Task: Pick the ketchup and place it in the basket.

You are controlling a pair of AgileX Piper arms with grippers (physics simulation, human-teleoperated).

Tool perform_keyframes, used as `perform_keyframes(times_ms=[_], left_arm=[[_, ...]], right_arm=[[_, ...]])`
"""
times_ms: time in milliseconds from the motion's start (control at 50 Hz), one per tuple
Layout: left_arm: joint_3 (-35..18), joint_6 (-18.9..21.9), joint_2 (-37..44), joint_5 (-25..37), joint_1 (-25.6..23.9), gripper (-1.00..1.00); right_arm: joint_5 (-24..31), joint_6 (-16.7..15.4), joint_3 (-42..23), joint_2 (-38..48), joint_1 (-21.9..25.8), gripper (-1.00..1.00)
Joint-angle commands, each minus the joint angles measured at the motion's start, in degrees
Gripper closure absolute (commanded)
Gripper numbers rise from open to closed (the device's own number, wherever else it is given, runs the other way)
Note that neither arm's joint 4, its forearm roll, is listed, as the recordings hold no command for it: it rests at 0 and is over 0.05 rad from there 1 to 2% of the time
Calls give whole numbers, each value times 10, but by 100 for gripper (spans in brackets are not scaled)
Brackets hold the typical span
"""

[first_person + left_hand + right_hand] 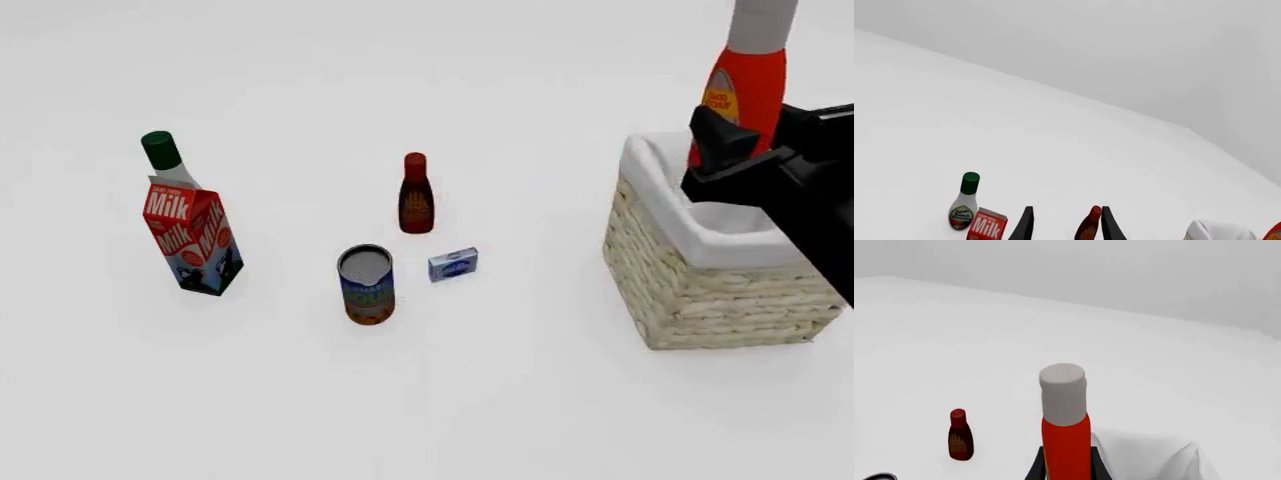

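The ketchup (745, 95) is a bright red squeeze bottle with a tall white cap and an orange-yellow label on its front. It stands upright, its long axis vertical, cap pointing up; the top of the cap runs out of the front view. It hangs above the far part of the basket (681, 270), its lower end hidden behind the gripper, so whether it touches the lining cannot be told.

The right gripper (747, 150) has its black jaws pinching the red body of the bottle from both sides; in the right wrist view the two fingers sit flush against the body below the cap (1063, 390).

The basket is a square straw-coloured wicker one with a white cloth lining, at the right side of the bench (534, 400).

The left gripper (1066, 227) shows only in its own wrist view, jaws spread, with bare bench between the finger tips and the dark-red bottle (415, 194) seen just beside one finger.

On the left of the bench stands a red milk carton (191, 238), with a green-capped white dressing bottle (163, 155) just behind it. Near the middle, the slim dark-red bottle stands upright, and nearer to the camera are a can (366, 284) and a small blue box (454, 264), side by side but apart.
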Motion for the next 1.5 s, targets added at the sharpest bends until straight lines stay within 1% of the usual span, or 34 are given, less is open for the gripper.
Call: perform_keyframes(times_ms=[20, 180, 200, 340, 380, 400, 540, 600, 780, 880, 1060, 1240, 1440, 1500], left_arm=[[6, 0, 2, -6, 1, -100], [7, 0, 4, -9, 0, -100], [8, 1, 4, -10, 0, -100], [8, 1, 5, -10, 0, -100], [7, 1, 6, -10, 0, -100], [7, 1, 8, -12, 1, -100], [3, 0, 14, -15, -2, -100], [-1, 1, 17, -16, -4, -100], [-3, 1, 21, -18, -5, -100], [-5, 1, 23, -20, -6, -100], [0, 2, 24, -24, -6, -100], [0, 2, 24, -25, -4, -100], [3, 1, 23, -27, -4, -100], [5, 1, 22, -28, -5, -100]], right_arm=[[-33, 0, -3, 25, -50, 100], [-46, -4, -10, 43, -76, 100], [-50, -5, -13, 50, -85, 100], [-59, -9, -21, 64, -99, 100], [-63, -8, -25, 71, -107, 100], [-68, -8, -28, 78, -118, 100], [-73, -8, -43, 95, -135, 100], [-79, -6, -51, 109, -149, 100], [-99, -1, -53, 134, -178, 100], [-104, -1, -53, 143, -182, 100], [-124, 3, -63, 186, -196, 100], [-140, 5, -66, 218, -199, 100], [-144, 10, -78, 244, -201, 100], [-144, 17, -83, 255, -200, 100]])
